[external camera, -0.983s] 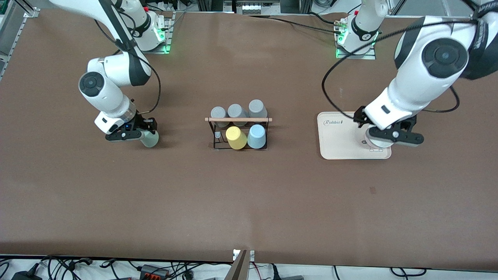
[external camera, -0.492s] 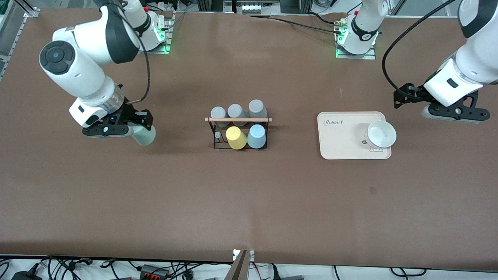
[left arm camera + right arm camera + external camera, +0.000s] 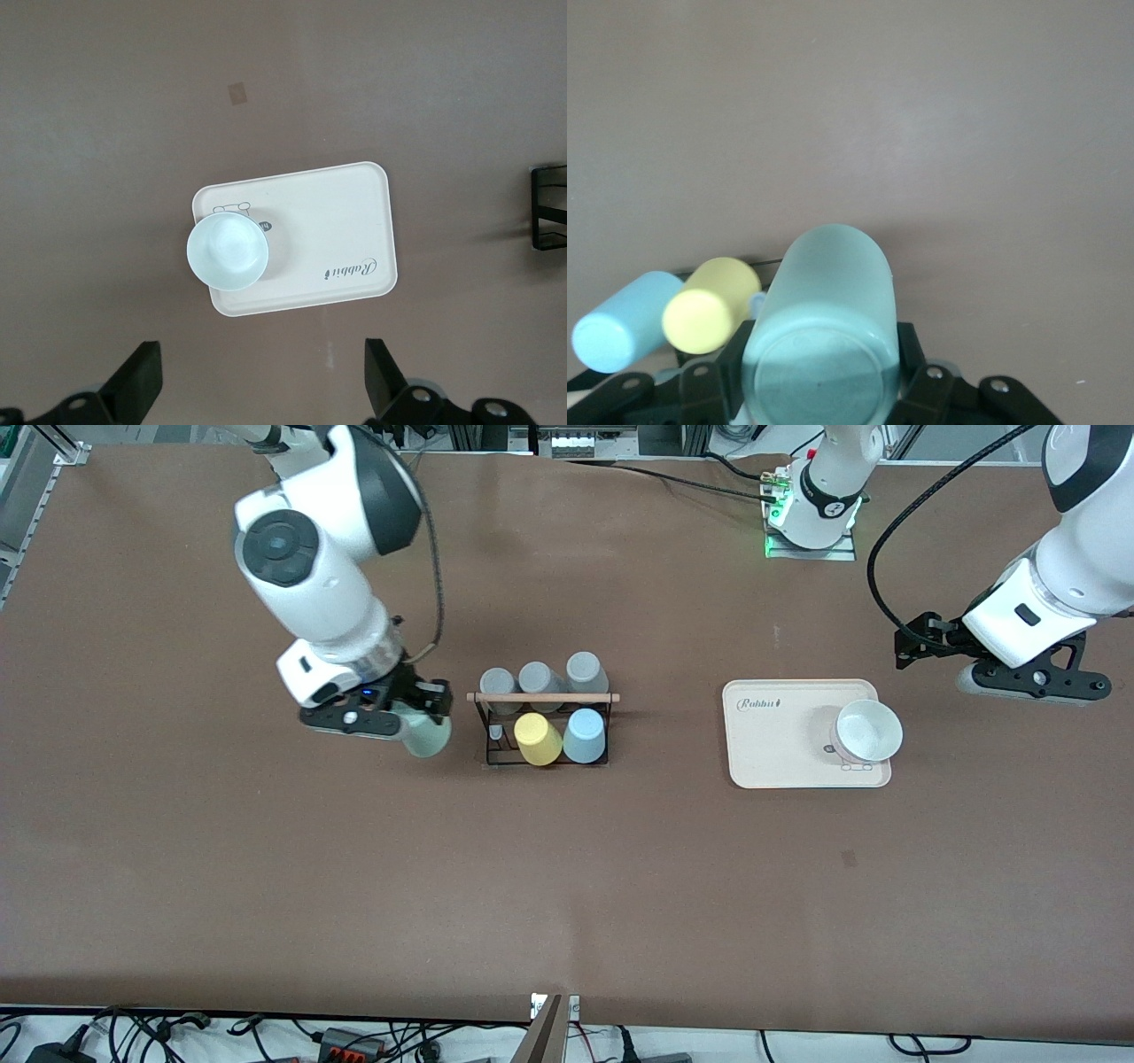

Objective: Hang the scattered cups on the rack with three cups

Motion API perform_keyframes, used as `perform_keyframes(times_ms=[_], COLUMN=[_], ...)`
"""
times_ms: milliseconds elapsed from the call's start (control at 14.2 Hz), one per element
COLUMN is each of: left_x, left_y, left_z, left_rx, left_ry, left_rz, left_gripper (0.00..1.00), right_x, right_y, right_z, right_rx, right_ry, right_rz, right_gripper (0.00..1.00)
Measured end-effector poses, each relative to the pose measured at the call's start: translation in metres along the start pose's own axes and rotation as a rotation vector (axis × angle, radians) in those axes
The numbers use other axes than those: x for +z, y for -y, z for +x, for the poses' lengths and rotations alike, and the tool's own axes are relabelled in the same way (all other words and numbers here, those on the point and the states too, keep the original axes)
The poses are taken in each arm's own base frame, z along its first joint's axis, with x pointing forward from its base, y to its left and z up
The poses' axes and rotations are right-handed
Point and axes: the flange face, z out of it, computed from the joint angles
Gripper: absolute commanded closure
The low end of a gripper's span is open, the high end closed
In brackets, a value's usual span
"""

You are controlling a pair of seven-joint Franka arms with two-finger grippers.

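My right gripper [image 3: 400, 720] is shut on the pale mint-green cup [image 3: 428, 737] and holds it on its side high above the table, close beside the rack [image 3: 542, 698] at its end toward the right arm. In the right wrist view the fingers [image 3: 917, 354] clamp the cup [image 3: 833, 283] near its base. The light blue cup [image 3: 584, 735] hangs on the rack's front row beside a yellow cup [image 3: 537, 739]. Three grey cups [image 3: 539, 677] sit on the back row. My left gripper [image 3: 1028, 684] is open and empty above the table beside the tray.
A beige tray [image 3: 771, 753] lies toward the left arm's end, with a white cup [image 3: 866, 731] standing upright on it. Both show in the left wrist view: the tray [image 3: 337, 230] and the cup [image 3: 228, 251]. One front peg [image 3: 496, 733] of the rack is bare.
My right gripper has lifted the mint-green cup and carried it across to the rack. My left gripper stayed open, rose higher and moved sideways.
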Motion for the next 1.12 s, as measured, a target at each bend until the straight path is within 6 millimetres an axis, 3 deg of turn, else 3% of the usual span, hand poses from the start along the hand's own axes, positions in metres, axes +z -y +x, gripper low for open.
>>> perform_keyframes(times_ms=[140,351,702,1124], left_x=[0.000,0.000,-0.002,-0.008], left_y=[0.000,0.001,0.000,0.031], left_z=[0.000,0.002,0.002,-0.005], left_rx=[0.000,0.007,0.064,-0.004], left_ry=[-0.001,-0.001,-0.005,-0.029], left_rz=[0.000,-0.002,-0.002,-0.001], left_gripper=[0.00,0.00,0.00,0.00], right_x=[0.023,0.048,0.073,0.096], right_y=[0.025,0.044,0.058,0.065], right_z=[-0.013,-0.019,-0.027,-0.035], right_rx=[0.009,0.005,-0.012,-0.029], right_ry=[0.000,-0.013,-0.007,0.016], right_rz=[-0.035,-0.041,-0.040,-0.060], right_gripper=[0.85,0.85,0.84,0.83])
